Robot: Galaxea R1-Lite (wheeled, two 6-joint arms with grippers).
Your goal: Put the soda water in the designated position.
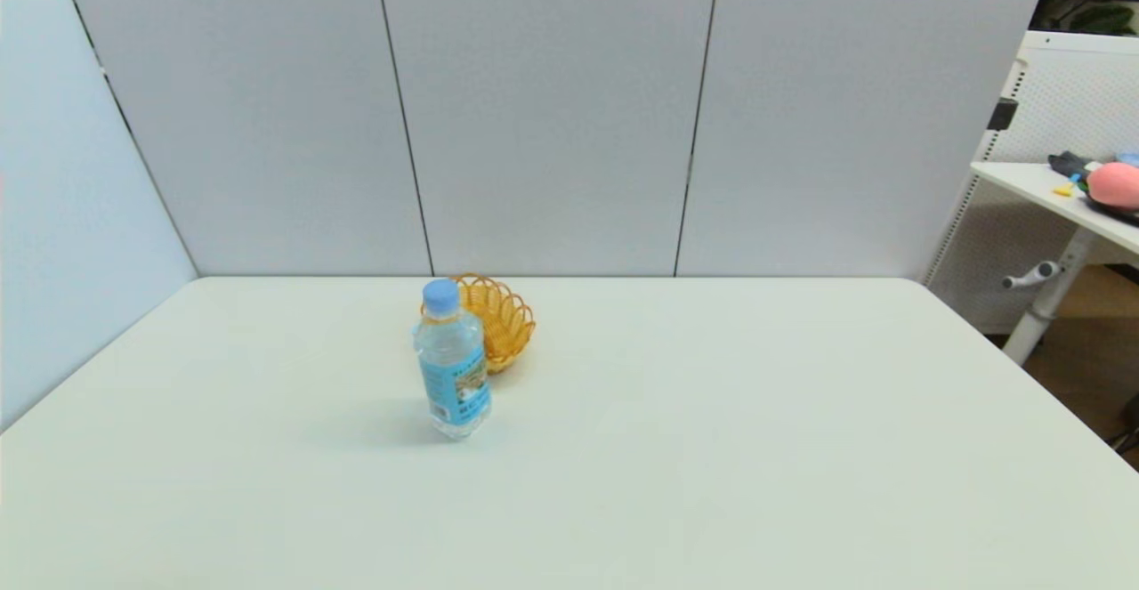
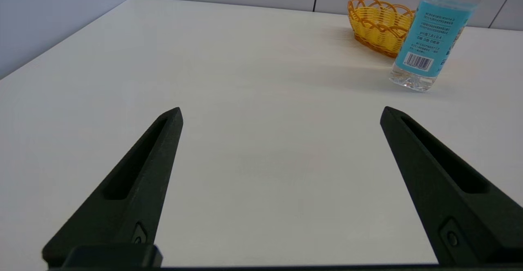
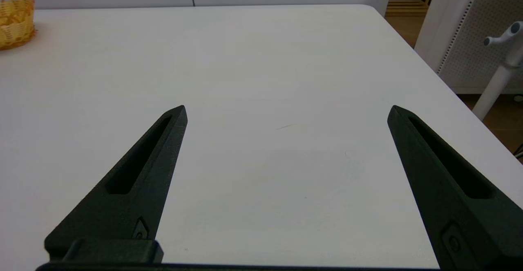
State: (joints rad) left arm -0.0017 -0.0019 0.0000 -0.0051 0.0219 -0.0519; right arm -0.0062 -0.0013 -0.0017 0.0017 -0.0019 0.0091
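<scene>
Clear plastic bottle is standing upright on the table, just in front of the basket. Left gripper and right gripper are hovering spread apart, gripping nothing.

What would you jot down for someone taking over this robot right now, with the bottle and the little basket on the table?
Left gripper: open, empty, low over the table's near left part, short of the bottle.
Right gripper: open, empty, over the table's right part, nothing near it.
Soda water: upright on the white table, cap on, just in front of the yellow wicker basket; whether they touch is unclear.
Done: nothing yet, bottle not gripped.
Left: grasp the bottle, likely with the left arm, and place it.
</scene>
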